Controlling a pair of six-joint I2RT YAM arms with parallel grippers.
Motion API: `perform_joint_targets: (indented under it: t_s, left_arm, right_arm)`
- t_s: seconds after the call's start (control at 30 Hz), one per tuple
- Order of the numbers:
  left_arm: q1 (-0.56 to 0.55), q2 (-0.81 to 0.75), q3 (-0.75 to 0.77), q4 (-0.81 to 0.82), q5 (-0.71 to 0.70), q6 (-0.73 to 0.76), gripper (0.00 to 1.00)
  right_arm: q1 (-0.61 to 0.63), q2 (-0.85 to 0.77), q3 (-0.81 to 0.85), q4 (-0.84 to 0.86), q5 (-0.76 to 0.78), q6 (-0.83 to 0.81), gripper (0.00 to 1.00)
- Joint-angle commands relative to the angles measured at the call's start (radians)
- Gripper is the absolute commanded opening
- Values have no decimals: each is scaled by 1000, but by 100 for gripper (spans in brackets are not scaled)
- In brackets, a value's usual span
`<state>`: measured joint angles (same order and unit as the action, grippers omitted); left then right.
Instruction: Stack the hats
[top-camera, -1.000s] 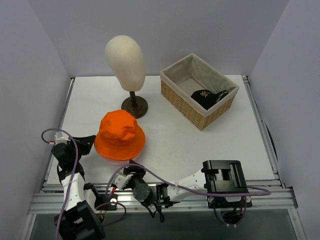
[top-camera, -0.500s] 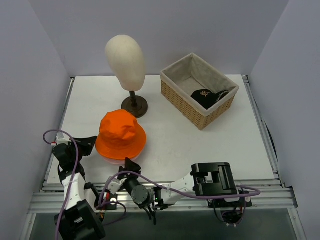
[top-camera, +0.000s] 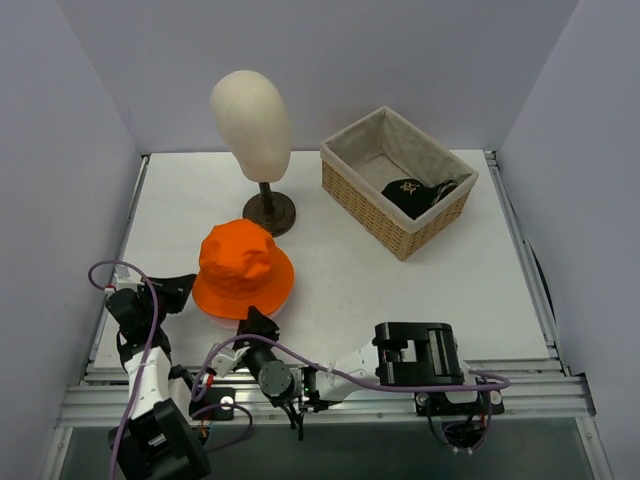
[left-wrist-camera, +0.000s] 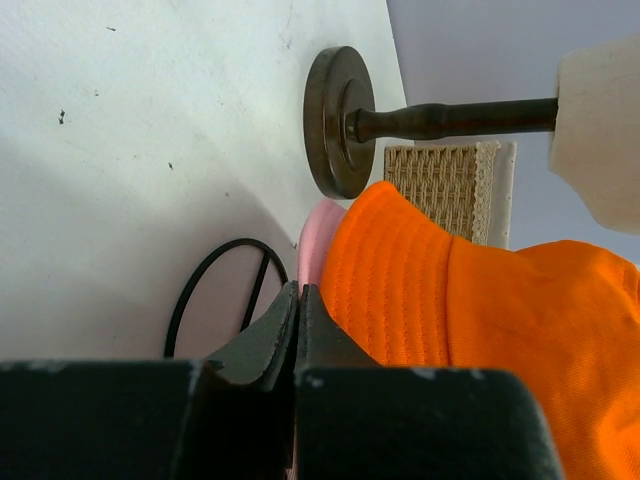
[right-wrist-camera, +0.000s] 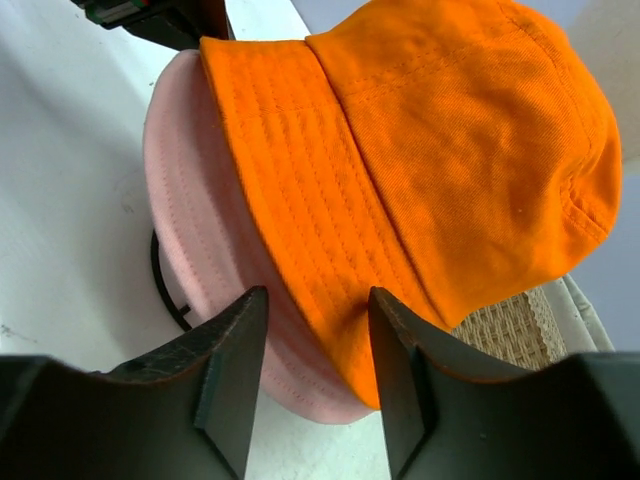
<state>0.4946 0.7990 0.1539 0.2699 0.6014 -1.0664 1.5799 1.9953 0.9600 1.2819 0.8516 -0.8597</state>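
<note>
Orange fabric bucket hat (top-camera: 243, 268) is stacked on the pale pink bucket hat (right-wrist-camera: 190, 230); the left claw (left-wrist-camera: 298, 292) is pressed together, the right claw (right-wrist-camera: 315, 300) held apart.

No writing or label is legible anywhere.

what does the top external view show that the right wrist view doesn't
Only the top external view shows the black cap lying in the wicker basket, and the dark stand under the mannequin head. Only the right wrist view shows the pale pink bucket hat plainly, under the orange bucket hat, with the right tool open and the stacked brims showing between its fingers. Both show the orange bucket hat; the wrist view also catches a sliver of the basket.
</note>
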Motion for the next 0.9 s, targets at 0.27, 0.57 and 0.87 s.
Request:
perform_joint_targets:
  t_s: [0.27, 0.57, 0.87]
  left_arm:
    - [5, -37, -2, 48, 8, -10, 2]
    - [6, -27, -8, 63, -12, -17, 2]
    - [7, 22, -19, 91, -34, -1, 2]
  right_arm:
    - [-23, 39, 43, 95, 6, -7, 0]
    - [-23, 57, 5, 99, -20, 19, 0]
    - [-23, 105, 8, 80, -13, 25, 0]
